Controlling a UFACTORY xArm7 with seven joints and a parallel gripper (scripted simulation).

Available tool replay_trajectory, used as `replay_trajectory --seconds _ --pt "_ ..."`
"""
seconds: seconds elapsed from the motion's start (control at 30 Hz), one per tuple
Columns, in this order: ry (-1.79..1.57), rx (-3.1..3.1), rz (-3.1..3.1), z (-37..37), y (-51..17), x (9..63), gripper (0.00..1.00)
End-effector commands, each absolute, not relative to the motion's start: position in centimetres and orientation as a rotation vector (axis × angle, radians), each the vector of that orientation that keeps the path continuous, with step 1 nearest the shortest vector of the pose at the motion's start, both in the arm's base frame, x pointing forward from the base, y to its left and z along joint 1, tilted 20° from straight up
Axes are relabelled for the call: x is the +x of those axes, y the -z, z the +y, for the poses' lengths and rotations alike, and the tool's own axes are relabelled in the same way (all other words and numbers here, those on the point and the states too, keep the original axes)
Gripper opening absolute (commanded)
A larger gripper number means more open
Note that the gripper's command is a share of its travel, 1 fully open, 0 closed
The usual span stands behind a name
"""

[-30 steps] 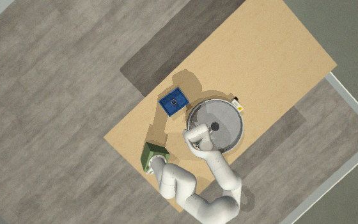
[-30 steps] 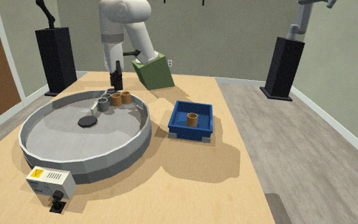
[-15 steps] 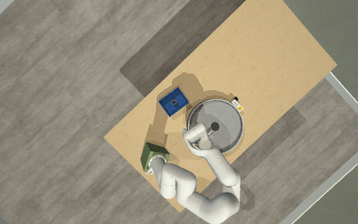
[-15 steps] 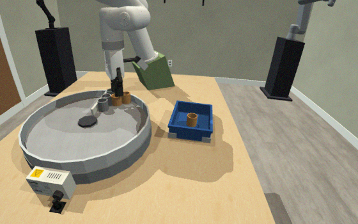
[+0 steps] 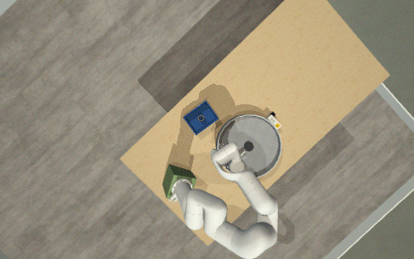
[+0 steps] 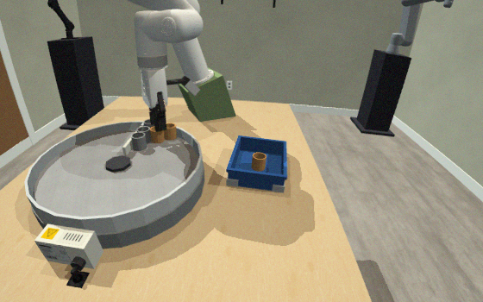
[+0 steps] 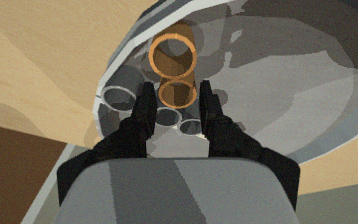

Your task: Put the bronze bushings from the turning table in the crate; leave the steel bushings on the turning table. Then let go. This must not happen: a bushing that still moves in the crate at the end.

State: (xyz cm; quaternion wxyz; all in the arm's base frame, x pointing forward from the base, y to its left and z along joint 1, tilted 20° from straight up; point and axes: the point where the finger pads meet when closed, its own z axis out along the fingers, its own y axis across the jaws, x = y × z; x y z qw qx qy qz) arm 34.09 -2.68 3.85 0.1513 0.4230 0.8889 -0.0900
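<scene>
In the wrist view, our half-spread, empty claw point(image 6: 159, 128) point(image 7: 177, 93) had the far orange ring point(image 6: 171, 132) point(image 7: 151, 56) at twelve o'clock, past the near orange ring point(image 6: 157, 137) point(image 7: 177, 106).

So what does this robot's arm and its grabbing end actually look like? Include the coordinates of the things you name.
The arm point(image 5: 252, 189) point(image 6: 169, 26) is smooth, rounded and white, with a grey band near its end. The gripper point(image 6: 159, 129) point(image 7: 177, 93) has a grey body and slim, angular black jaws.
</scene>
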Motion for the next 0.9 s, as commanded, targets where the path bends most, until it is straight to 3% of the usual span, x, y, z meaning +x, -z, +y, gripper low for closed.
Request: replay_trajectory --seconds 0.0,0.87 --pt "0.257 1.212 2.551 -2.7 -3.7 34.2 0.47" --pt "0.257 1.212 2.551 -3.3 -1.7 34.6 0.47"
